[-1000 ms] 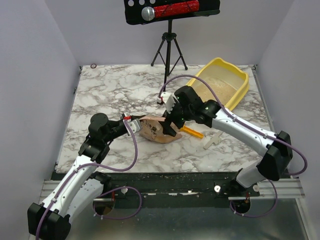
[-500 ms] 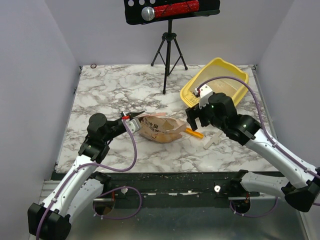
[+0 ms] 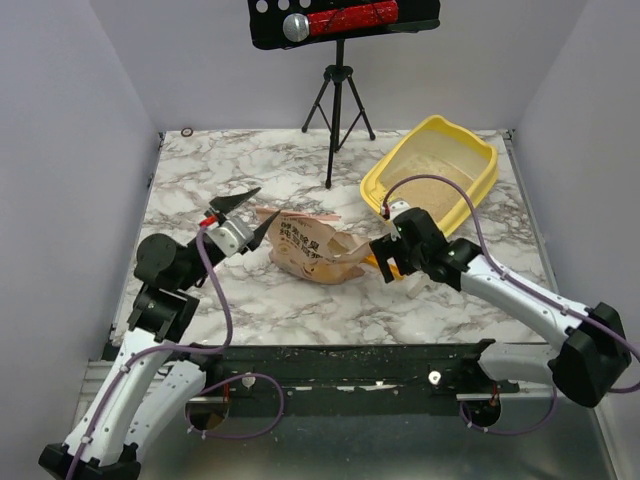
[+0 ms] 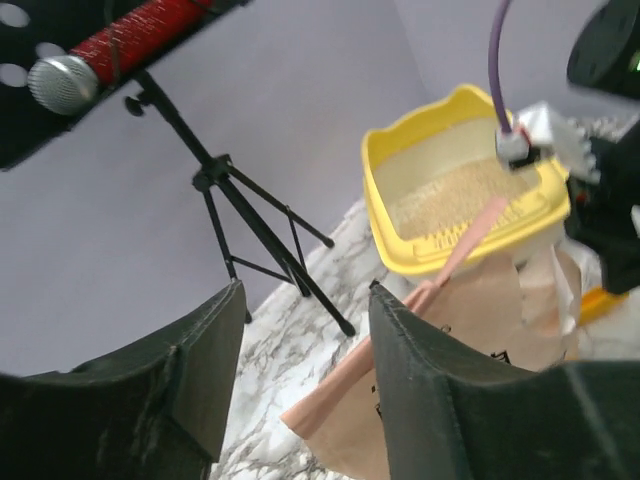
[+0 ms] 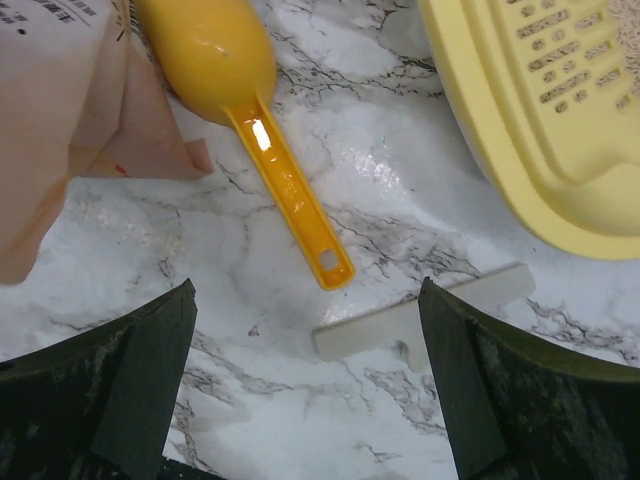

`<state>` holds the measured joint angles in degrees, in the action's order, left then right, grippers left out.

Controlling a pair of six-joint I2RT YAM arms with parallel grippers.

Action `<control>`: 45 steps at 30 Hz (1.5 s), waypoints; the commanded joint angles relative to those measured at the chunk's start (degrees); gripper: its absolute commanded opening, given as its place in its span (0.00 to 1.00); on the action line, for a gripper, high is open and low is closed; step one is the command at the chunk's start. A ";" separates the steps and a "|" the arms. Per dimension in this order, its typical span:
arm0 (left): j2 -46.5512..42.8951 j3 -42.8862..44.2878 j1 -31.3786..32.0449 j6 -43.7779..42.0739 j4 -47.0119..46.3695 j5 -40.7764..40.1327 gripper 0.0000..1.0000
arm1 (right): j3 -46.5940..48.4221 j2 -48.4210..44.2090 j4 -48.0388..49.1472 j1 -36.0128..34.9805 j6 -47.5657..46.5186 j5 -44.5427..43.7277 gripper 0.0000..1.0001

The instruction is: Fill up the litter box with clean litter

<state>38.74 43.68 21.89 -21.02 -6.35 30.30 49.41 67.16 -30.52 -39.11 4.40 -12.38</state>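
The left gripper [image 3: 250,215] and right gripper [image 5: 305,290] are open and empty. The litter box [image 3: 378,178] at two o'clock has litter [image 3: 440,178] in it.

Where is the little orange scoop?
In the right wrist view the scoop lies on the table, between the paper bag at left and the litter box at right.

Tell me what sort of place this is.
Most likely a small robot test booth, not a home: a marble-pattern tabletop boxed in by plain lavender walls, a tripod carrying a black bar overhead, and a litter box set out as a prop.
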 commanded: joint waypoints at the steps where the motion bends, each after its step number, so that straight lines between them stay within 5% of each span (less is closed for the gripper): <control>1: -3.67 2.80 0.35 13.79 4.92 -11.82 0.63 | -1.16 5.43 4.94 0.44 0.69 2.53 0.99; 9: -7.27 -0.78 0.35 34.89 8.64 -18.79 0.63 | 0.60 14.49 8.46 1.58 -0.62 2.98 0.98; 29: -13.95 -9.14 0.17 37.63 4.15 -21.34 0.62 | 4.03 26.27 1.08 4.31 -1.50 10.01 0.69; 32: -14.13 -9.40 0.17 37.45 4.15 -21.78 0.63 | 4.56 27.76 0.47 4.31 -1.51 9.22 0.50; 37: -13.87 -9.49 -0.18 37.45 3.98 -21.78 0.63 | 5.52 26.10 -1.37 4.22 -0.89 7.56 0.02; 45: -13.26 -9.40 -0.80 37.71 3.98 -20.55 0.63 | 9.91 13.55 -9.63 3.34 1.31 7.98 0.00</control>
<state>25.19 34.28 21.69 15.94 -1.28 9.63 54.92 88.25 -35.05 -35.05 4.08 -4.19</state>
